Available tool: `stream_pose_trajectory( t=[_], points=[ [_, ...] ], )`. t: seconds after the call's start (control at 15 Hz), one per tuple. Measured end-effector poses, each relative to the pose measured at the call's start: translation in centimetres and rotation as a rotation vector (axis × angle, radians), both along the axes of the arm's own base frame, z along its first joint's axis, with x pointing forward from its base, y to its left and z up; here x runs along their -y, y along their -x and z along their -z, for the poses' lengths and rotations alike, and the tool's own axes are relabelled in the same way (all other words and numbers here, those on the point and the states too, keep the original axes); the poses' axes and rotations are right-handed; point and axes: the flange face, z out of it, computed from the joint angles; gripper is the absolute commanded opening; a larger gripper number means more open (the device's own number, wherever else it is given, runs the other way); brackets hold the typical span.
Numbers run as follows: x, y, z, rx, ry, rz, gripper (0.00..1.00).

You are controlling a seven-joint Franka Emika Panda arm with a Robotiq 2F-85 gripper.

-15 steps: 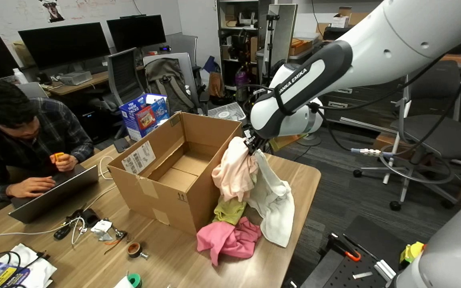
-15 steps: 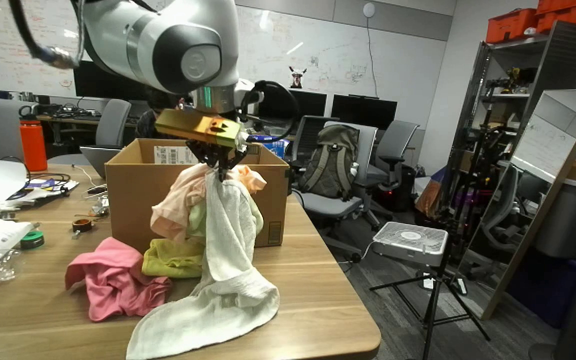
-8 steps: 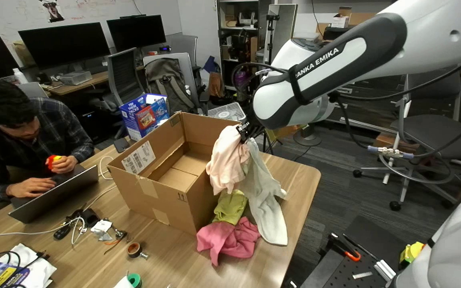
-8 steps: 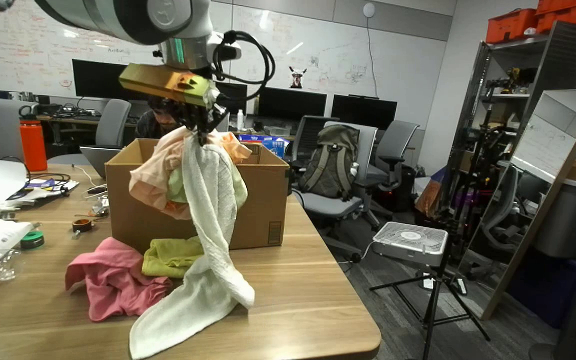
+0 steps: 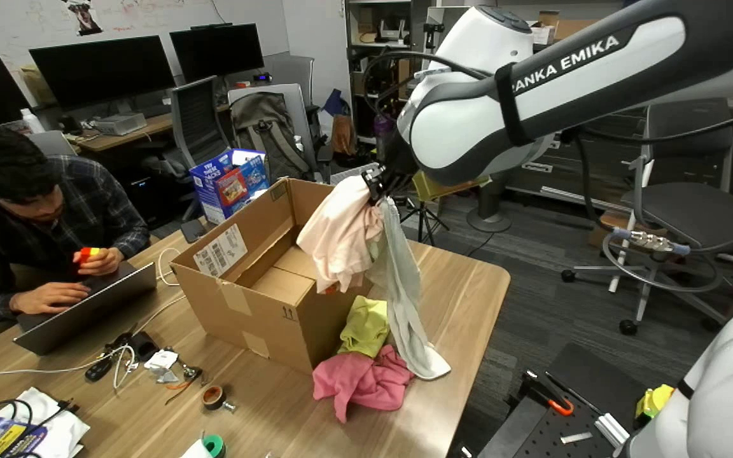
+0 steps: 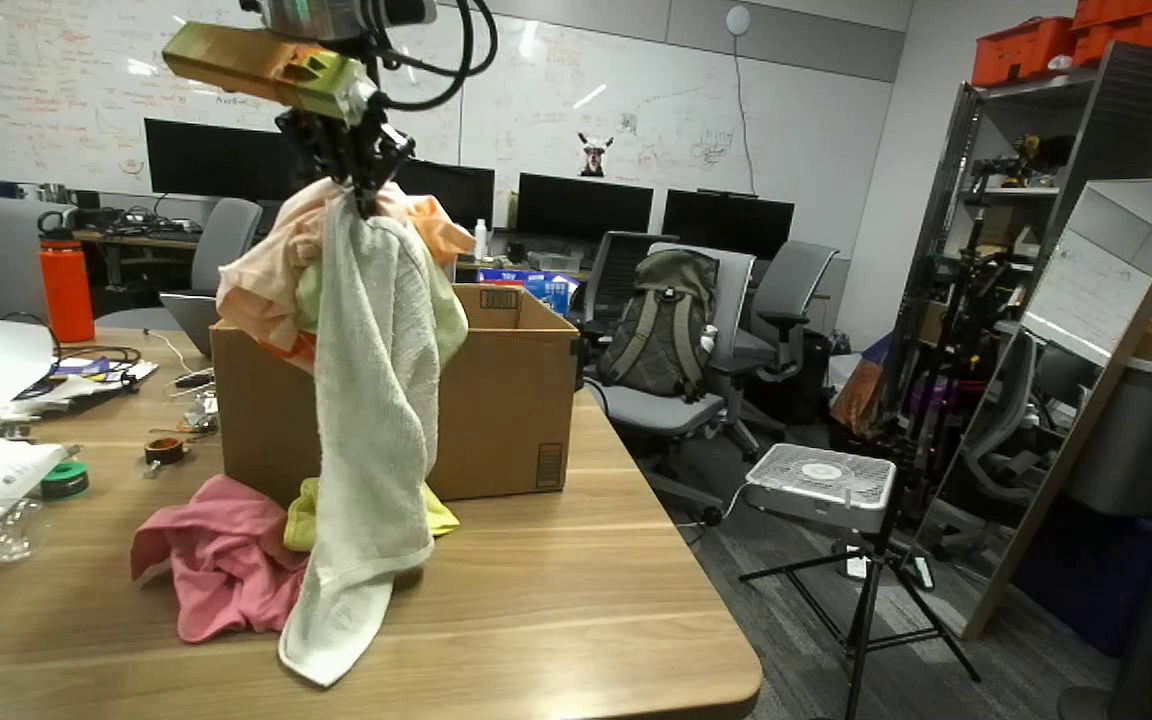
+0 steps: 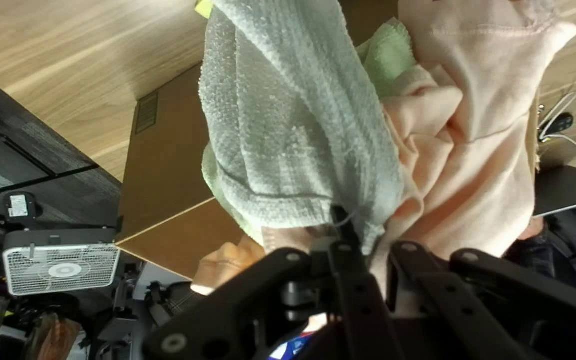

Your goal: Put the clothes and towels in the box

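Where the wooden tabletop (image 6: 616,600) comes nearest: the lower end of the long pale grey-green towel (image 6: 371,400) lies on the wood; the rest rises steeply to the gripper (image 6: 364,200).
Bright pink cloth (image 6: 221,565): crumpled on the tabletop at the near left, just left of the towel's lower end.
Yellow-green cloth (image 5: 364,326): on the tabletop, just right of and beyond the bright pink cloth, close by the near wall of the cardboard carton (image 6: 506,400); whether they touch cannot be told.
Gripper: pressed together above the tabletop, pinching the towel and the peach-pink cloth (image 5: 341,235), both gathered at its fingertips in the wrist view.
Peach-pink cloth: hanging by that near wall, hiding part of the rim in both exterior views; pale green fabric (image 7: 388,57) shows beside it, whether a separate cloth cannot be told.
Cardboard carton: open, upright on the tabletop, a white label (image 5: 220,250) inside its far wall.
Person in a plaid shirt (image 5: 102,191): bowed over a laptop (image 5: 102,312) at the far side.
Backpack (image 6: 661,325): on an office chair (image 6: 661,408), far, right of the carton.
Dark monitors (image 6: 586,208): farther back, before a whiteboard (image 6: 786,130).
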Motion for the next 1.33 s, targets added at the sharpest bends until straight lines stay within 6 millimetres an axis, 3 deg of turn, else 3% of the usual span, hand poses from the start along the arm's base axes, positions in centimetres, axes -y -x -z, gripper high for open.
stream_pose_trajectory(
  t=[0.8,1.33],
  points=[
    [-7.7,2.4,-10.7,0.107,-0.144,0.073,0.03],
    [-10.9,1.8,-13.6,0.124,-0.260,0.185,0.03]
  ],
)
